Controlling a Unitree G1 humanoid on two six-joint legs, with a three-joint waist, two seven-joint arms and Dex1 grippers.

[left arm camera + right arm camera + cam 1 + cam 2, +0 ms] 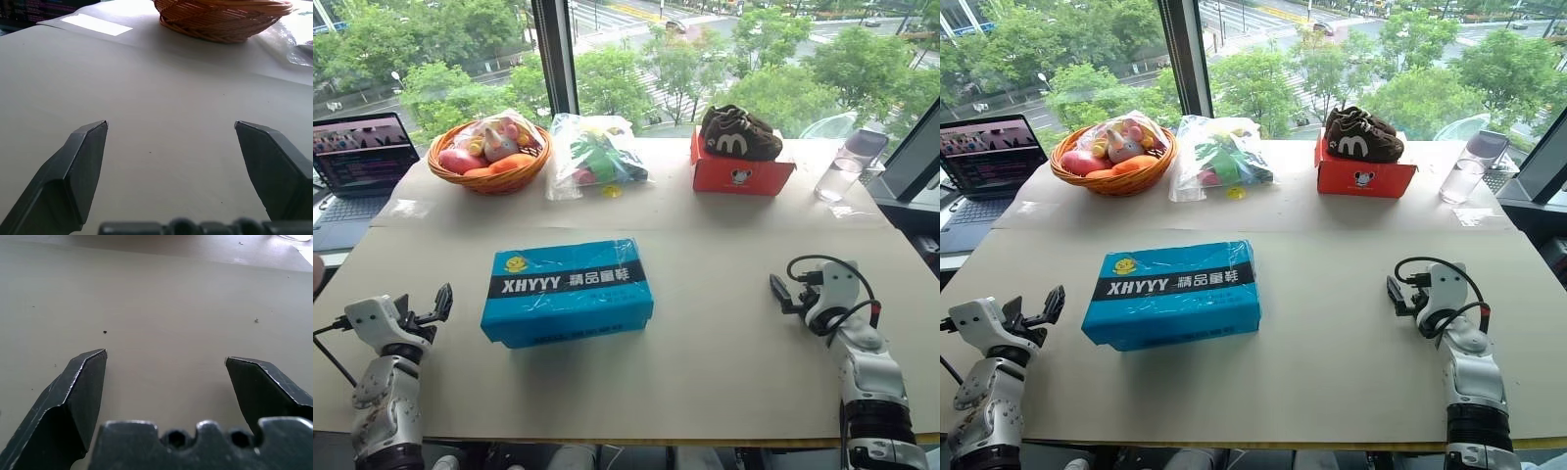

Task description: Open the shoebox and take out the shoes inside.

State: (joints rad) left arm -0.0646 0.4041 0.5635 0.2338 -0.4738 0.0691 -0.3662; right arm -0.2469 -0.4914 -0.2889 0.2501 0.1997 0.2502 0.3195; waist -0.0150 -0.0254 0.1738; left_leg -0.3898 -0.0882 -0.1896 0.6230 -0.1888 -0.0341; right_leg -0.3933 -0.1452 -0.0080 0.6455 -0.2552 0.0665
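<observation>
Shoebox [567, 291]: closed, lid on, lying flat mid-table between both arms, apart from each.
Handling: judged light, stiff cardboard; glossy wrinkled film over the lid, likely slippery; walls may dent if pinched hard.
Hold: best at a short end of the lid, under its lower edge, other claw steadying the base.
Shoes: presumably inside, hidden.
Left gripper [435, 304]: spread fully wide, empty, raised over the table [724, 352] just left of the box.
Right gripper [781, 291]: likewise wide apart, empty, well right of the box.
Materials: matte beige table cover; woven wicker basket [489, 176]; crinkled clear bag [592, 157]; red-orange box [741, 174] under brown suede shoes [737, 133]; clear glass [837, 178].
</observation>
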